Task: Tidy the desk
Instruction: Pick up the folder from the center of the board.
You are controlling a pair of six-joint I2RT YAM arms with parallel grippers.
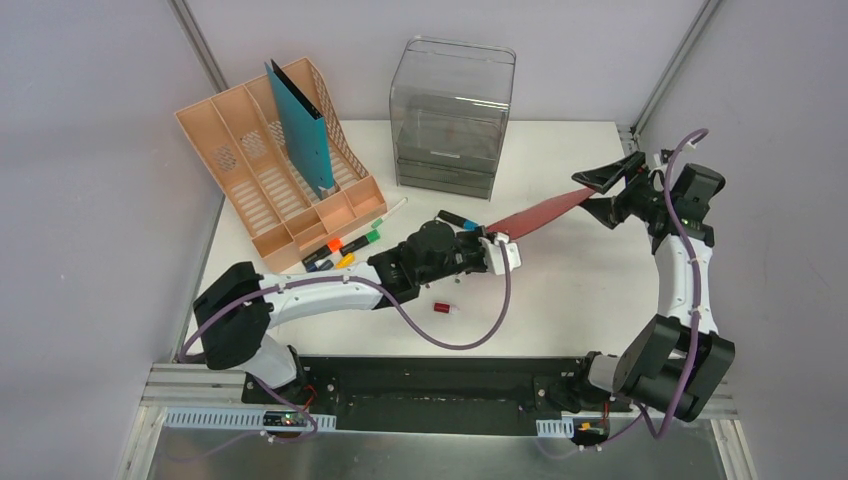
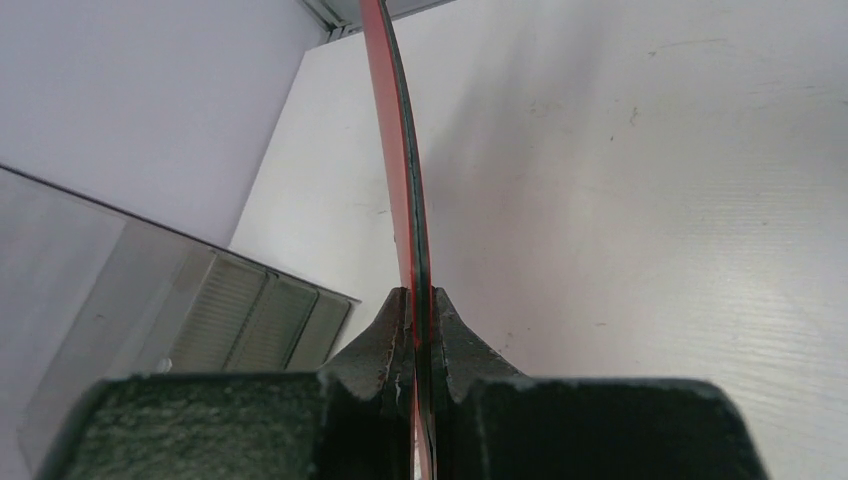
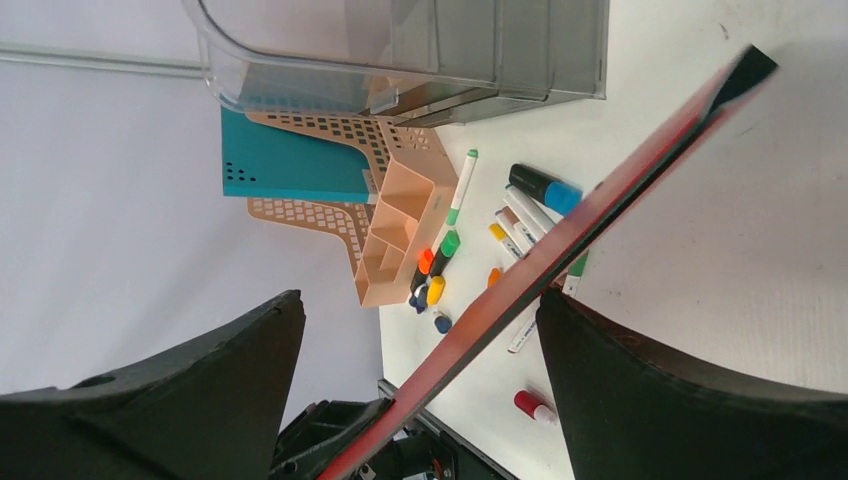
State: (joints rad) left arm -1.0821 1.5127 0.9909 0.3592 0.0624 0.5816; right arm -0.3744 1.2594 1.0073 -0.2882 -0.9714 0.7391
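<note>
Top external: left gripper [image 1: 503, 247] clamped on red folder [image 1: 540, 213], long axis running rightward above the desk [image 1: 570, 300] into right gripper [image 1: 603, 192], jaws wide, straddling the far end.

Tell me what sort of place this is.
Likely a robotics lab test cell staged as an office desk: a white desk walled by plain panels, a left arm and right arm bolted at its near edge, and stationery: peach file rack, clear drawer box, loose markers, red folder.
</note>
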